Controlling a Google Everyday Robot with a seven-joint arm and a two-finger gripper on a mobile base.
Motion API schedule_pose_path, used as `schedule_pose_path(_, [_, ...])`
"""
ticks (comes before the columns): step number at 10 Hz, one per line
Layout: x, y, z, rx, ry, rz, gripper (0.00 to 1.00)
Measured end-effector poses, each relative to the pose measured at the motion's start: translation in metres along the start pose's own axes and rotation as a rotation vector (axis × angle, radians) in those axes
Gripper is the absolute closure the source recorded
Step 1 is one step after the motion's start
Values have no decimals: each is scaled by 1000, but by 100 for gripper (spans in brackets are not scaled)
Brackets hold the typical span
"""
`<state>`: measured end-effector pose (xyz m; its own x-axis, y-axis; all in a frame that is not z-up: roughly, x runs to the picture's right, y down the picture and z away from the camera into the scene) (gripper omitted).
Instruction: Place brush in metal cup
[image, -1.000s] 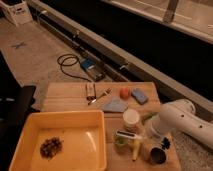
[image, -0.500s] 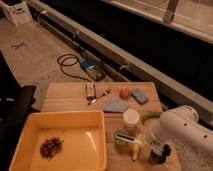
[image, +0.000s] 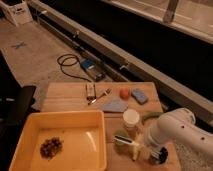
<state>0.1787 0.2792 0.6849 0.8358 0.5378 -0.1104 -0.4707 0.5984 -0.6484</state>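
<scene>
My wrist camera, on its white mount, juts left from the arm over the green translucent cup (image: 120, 145). The gripper, at the end of the white arm (image: 172, 131), is low over the table's front right part and looks shut on the handle. The metal cup (image: 159, 156) stands just below the gripper at the front edge, partly hidden by the arm. The brush's head is hard to make out.
A white-lidded jar (image: 131, 119) stands just behind the green cup. A yellow tub (image: 65, 120) with dark bits fills the front left. Further back lie a fork (image: 100, 96), blue cloth (image: 116, 105), orange ball (image: 124, 93) and blue sponge (image: 140, 96).
The arm has moved slightly toward the front edge, and the gripper with the brush has stayed at about the same height near the green cup and the metal cup.
</scene>
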Motion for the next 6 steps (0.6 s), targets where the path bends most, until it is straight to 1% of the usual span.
schedule_pose_path(2, [5,1,16,-26,-8,38,69])
schedule_pose_path(4, [6,1,18,-25,3,44,51])
schedule_pose_path(6, [7,2,16,-18,15,48,29])
